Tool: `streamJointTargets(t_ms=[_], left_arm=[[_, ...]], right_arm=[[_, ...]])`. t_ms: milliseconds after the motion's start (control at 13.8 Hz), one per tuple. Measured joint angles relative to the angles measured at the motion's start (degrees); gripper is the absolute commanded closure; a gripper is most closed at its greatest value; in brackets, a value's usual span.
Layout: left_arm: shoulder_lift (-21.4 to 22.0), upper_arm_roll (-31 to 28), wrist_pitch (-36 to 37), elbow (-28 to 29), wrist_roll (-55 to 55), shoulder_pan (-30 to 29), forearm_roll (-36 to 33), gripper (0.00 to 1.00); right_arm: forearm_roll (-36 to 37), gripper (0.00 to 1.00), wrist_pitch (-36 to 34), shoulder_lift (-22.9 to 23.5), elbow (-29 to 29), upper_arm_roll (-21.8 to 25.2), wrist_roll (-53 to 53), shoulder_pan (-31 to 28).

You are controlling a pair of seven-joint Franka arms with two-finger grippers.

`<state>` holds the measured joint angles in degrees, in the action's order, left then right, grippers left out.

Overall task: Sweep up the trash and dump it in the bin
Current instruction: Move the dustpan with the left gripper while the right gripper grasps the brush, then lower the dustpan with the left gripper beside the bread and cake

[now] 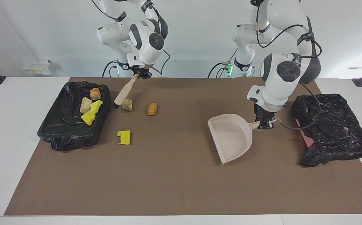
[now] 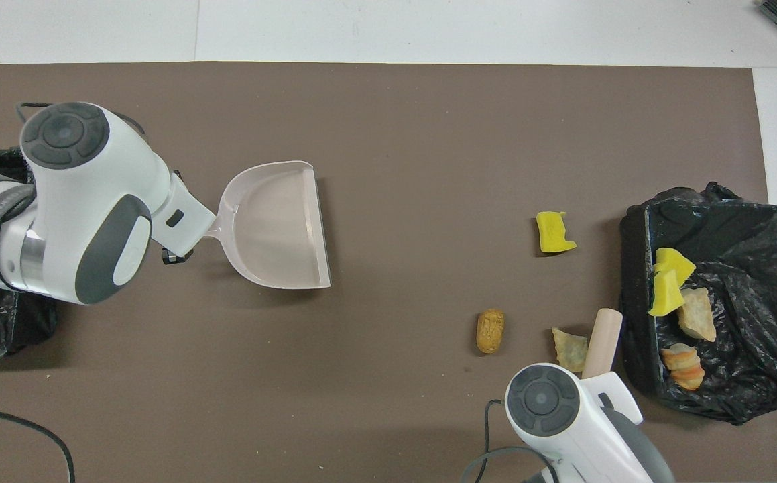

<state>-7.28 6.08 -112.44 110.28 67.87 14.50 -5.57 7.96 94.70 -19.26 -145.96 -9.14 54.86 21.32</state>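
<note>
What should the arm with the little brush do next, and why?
Probably sweep toward the dustpan. The right gripper holds the brush, its bristles down between the black-lined bin and the pale bread lump. The left gripper holds the dustpan's handle, its mouth toward the scraps, so pushing that lump along seems the natural start.

2 white Franka arms (image 1: pixel 143 34) are showing dark grey joint caps, black cables and green base lights (image 1: pixel 229 67).

Lab: mounted robot arms (image 1: pixel 280 72), bare walls
</note>
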Motion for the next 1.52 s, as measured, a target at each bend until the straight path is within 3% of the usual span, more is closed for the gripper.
streamJointTargets(t_ms=[435,870,1160,1523], left_arm=[[3.59,0.08,-6.55,9.66,-4.48,8.06,0.00,1.00],[4.95,0.10,-9.48,12.40,-5.25,12.69,0.00,1.00],[5.68,0.09,-12.19,14.58,-6.28,14.42,0.00,1.00],[5.68,0.08,-16.20,16.95,-7.81,14.83,0.00,1.00]], right_arm=[[-5.93,1.00,7.40,-0.01,-4.02,-0.11,-4.85,-0.05],[-16.13,1.00,11.89,0.64,-2.70,-0.10,-19.14,-0.87],[-23.58,1.00,14.91,4.48,1.79,-0.11,-19.99,-0.90],[-30.15,1.00,18.94,13.59,10.12,-0.34,-20.61,3.32]])
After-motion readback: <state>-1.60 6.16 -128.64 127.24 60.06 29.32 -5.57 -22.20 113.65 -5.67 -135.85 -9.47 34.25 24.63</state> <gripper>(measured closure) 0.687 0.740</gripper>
